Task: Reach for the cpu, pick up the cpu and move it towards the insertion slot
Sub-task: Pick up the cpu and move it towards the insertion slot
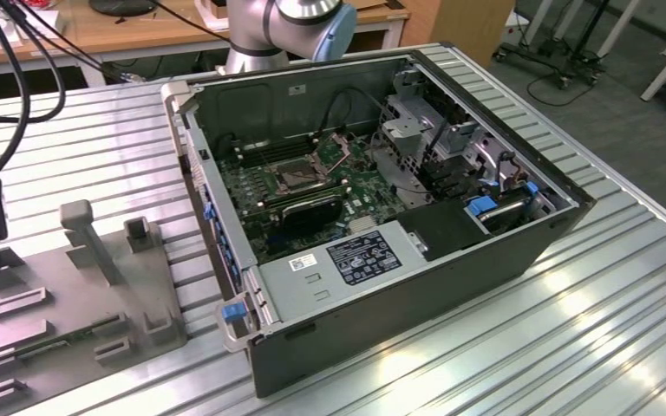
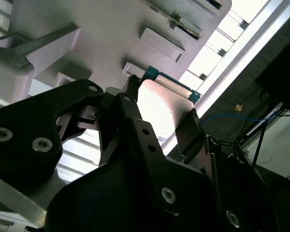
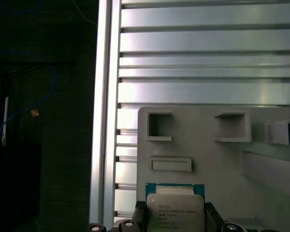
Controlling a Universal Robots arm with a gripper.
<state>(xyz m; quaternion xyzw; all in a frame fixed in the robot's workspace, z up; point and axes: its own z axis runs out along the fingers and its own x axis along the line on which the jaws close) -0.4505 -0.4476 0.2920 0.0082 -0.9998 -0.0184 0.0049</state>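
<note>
End effector (image 3: 175,211) grips the cpu (image 3: 175,203) edges; I'd carry it level, heading 3 o'clock (exterior view) to the insertion slot (image 1: 290,178).

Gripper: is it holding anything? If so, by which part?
The gripper appears to hold the flat square silvery cpu with a green rim. Its black fingers sit against two opposite side edges of the chip, by the grey plastic fixture.

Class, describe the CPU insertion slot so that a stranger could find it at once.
Find the open computer case on the slatted metal table. On its green motherboard, the insertion slot is a square dark-centred socket framed in silvery metal, unlike the long narrow memory slots beside it.
</note>
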